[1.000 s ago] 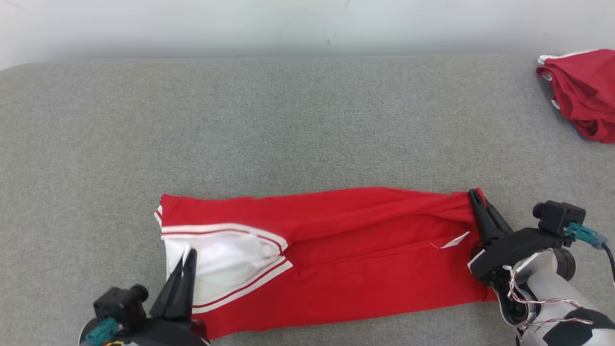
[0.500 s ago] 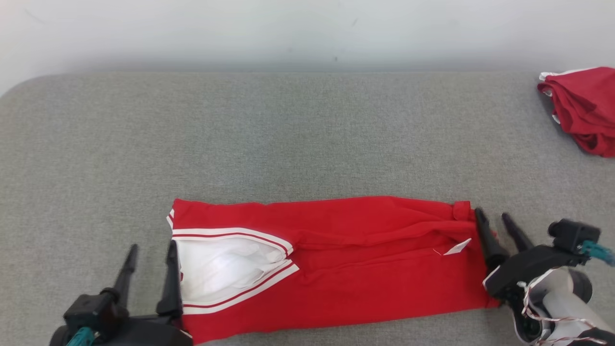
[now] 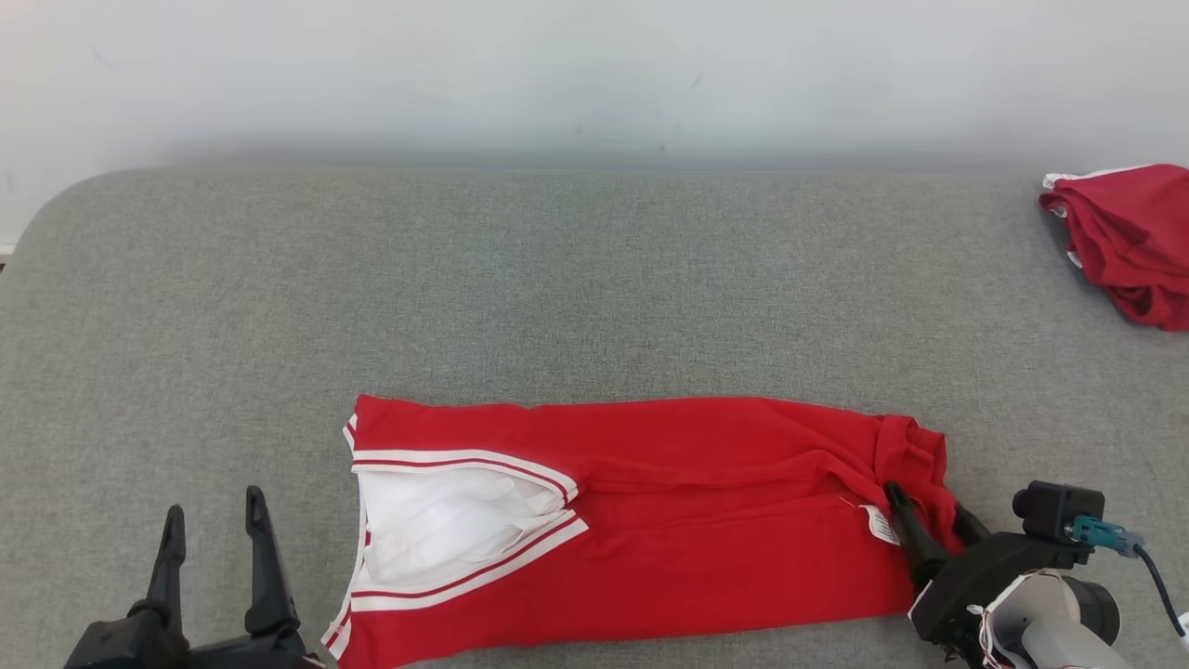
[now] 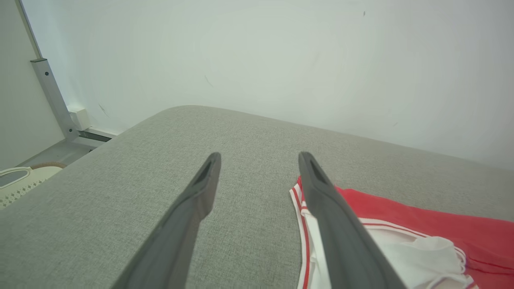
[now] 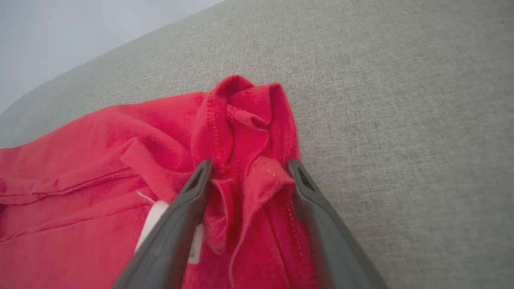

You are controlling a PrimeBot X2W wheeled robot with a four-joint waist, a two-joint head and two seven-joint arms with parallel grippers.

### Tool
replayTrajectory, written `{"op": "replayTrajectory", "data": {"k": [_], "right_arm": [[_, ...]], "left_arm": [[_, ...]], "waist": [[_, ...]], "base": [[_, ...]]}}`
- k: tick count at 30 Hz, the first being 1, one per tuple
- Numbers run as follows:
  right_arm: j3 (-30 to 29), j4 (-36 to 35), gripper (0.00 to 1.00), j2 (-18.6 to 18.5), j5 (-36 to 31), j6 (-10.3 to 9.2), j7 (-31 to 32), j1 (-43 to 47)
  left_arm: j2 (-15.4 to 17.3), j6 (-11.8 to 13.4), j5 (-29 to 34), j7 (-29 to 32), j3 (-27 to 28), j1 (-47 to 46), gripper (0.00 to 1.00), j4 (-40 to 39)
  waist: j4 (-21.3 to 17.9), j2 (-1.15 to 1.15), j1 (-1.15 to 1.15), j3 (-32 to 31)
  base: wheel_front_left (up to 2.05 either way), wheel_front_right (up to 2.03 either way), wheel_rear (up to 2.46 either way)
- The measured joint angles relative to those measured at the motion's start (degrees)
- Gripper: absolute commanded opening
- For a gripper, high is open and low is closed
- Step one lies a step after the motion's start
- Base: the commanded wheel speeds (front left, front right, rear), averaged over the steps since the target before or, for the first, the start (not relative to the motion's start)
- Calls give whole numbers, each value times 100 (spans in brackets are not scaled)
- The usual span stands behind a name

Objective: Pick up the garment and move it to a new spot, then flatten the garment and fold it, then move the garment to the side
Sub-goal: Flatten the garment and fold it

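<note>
The garment (image 3: 650, 520) is red with white trim and lies folded into a long band near the front edge of the grey table (image 3: 557, 279). Its white-lined neck end points left. My left gripper (image 3: 212, 504) is open above bare table just left of that end; the wrist view has the trim (image 4: 299, 208) beside its right finger (image 4: 321, 188). At the band's right end my right gripper (image 3: 926, 502) is open. Its wrist view shows the bunched red hem (image 5: 241, 116) lying loose between the spread fingers of this gripper (image 5: 249, 166). A white label (image 3: 878, 523) sits by the left finger.
A second red garment (image 3: 1124, 242) lies crumpled at the table's far right. A pale wall (image 3: 594, 74) runs behind the table. The left wrist view has a metal post (image 4: 52, 96) and a pale object (image 4: 20, 178) on the floor past the table's rounded left corner.
Both grippers have opened and let go of the garment. The left one has drawn back to the left, off the cloth. The head camera has tilted, shifting the whole picture down.
</note>
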Motion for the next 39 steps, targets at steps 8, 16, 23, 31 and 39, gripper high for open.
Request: {"op": "replayTrajectory", "data": {"k": [8,16,23,31,39], "right_arm": [[-147,405,0,-108,-330,2,-211,-245],[-660,714,0,-708,-360,1,-374,-322],[-560,-322,0,-523,71,0,265,-255],[-460,-2240,0,-118,777,-1,1257,127],[-304,-2986,0,833,713,-1,1965,261]], "left_arm": [[-185,-201,202,0,254,25,100,120],[-244,-301,356,-1,448,91,100,294],[-312,-359,464,0,571,153,100,354],[-378,-459,536,0,570,136,100,501],[-498,-553,582,-1,515,109,100,638]], "waist": [[-28,1,1,-46],[-85,1,1,-211],[-254,1,1,-246],[-217,1,1,-293],[-7,1,1,-347]], "base": [[0,0,0],[0,0,0],[0,0,0],[0,0,0],[0,0,0]]}}
